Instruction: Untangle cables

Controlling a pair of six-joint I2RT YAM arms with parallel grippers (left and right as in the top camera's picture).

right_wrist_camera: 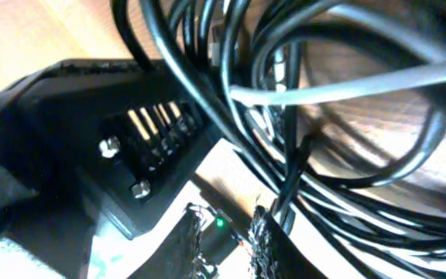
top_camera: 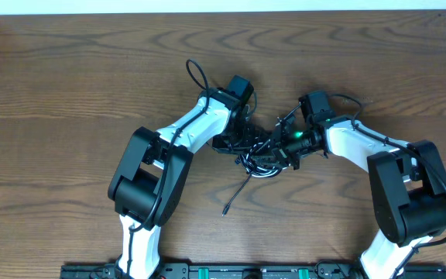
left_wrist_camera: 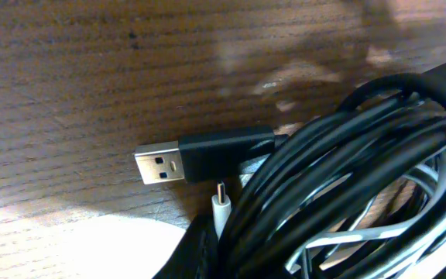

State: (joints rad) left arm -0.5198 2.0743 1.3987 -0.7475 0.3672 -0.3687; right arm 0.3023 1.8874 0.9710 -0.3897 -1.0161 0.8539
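Overhead first: the cables [top_camera: 260, 160] sit in a tangled clump mid-table [top_camera: 68, 77], wedged right between the left gripper [top_camera: 242, 143] and the right gripper [top_camera: 286, 149]. Both are buried in the clump, so I can't tell if either one is apart or pinched. One loose end [top_camera: 237, 194] trails off toward the near edge.

Left wrist cam: a USB plug [left_wrist_camera: 165, 164] lies flat on the wood, poking out of the coiled black cords [left_wrist_camera: 347, 178], with a white cord [left_wrist_camera: 339, 236] tucked underneath. Dark fingertips in view at the bottom.

Right wrist cam: super close and blurry. Black loops cross everywhere, the white cord [right_wrist_camera: 347, 89] runs over them, and a black robot part [right_wrist_camera: 91, 155] with screws is touching the pile.
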